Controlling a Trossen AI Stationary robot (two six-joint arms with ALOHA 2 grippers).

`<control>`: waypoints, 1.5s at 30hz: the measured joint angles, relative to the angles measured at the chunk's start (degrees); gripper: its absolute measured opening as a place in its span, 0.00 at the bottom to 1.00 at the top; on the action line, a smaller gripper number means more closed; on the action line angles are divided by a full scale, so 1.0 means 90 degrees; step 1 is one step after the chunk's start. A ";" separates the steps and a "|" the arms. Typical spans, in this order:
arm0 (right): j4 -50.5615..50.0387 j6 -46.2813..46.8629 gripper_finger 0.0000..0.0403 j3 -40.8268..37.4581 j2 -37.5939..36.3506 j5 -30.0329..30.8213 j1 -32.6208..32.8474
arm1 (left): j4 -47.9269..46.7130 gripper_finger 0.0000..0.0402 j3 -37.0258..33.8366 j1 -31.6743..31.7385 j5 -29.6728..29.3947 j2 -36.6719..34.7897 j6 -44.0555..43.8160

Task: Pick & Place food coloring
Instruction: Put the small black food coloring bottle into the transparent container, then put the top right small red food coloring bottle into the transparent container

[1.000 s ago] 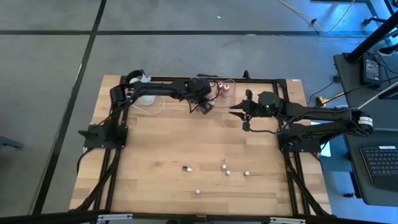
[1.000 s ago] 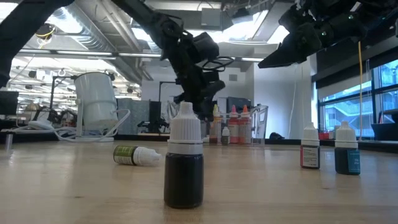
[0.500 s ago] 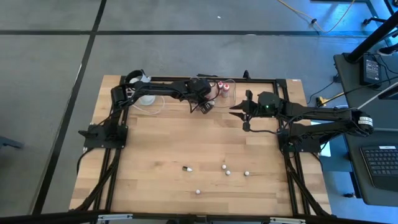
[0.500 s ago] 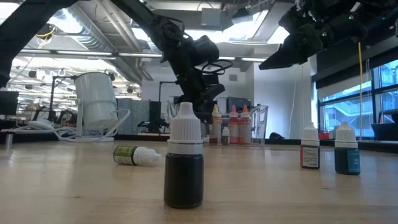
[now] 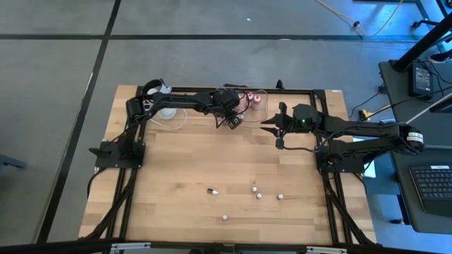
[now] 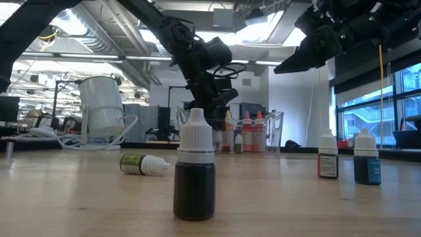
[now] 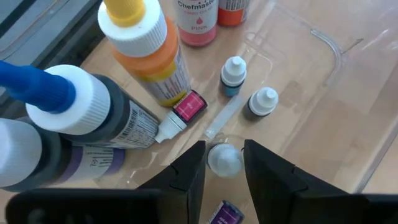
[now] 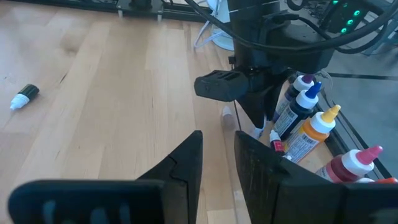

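The left gripper (image 7: 222, 163), fingers slightly apart around the tiny purple pale-capped bottle (image 7: 224, 158) above the clear plastic tub (image 7: 348, 118), seems to be letting go; such a bottle looks light, stiff and smooth, best held across its body.

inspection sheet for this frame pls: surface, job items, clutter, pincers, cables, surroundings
Surface: wooden table, bare boards mid-table.
Job's things: five small bottles loose near the front edge, one toppled; more in the clear tub.
Clutter: white cup, rear left.
Pincers: left pincer over the tub, a small capped bottle between its fingers; right pincer idle above the table, beside the tub.
Cables: white cord by the cup.
Surroundings: workshop, keyboard at right.
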 joint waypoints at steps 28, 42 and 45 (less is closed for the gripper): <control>-0.3140 -0.0039 0.24 0.1438 -0.0186 0.1470 0.3354 | 0.2783 0.29 -0.2070 -0.1313 -0.0030 -0.2899 0.1140; -0.3519 0.2176 0.24 0.1429 0.1821 0.1674 0.6197 | 0.5910 0.29 -0.4236 -0.1804 -0.0024 -0.4133 0.1117; -0.3451 0.2674 0.24 0.1428 0.2241 0.1666 0.6434 | 0.5815 0.29 -0.4252 -0.1804 -0.0024 -0.4109 0.1117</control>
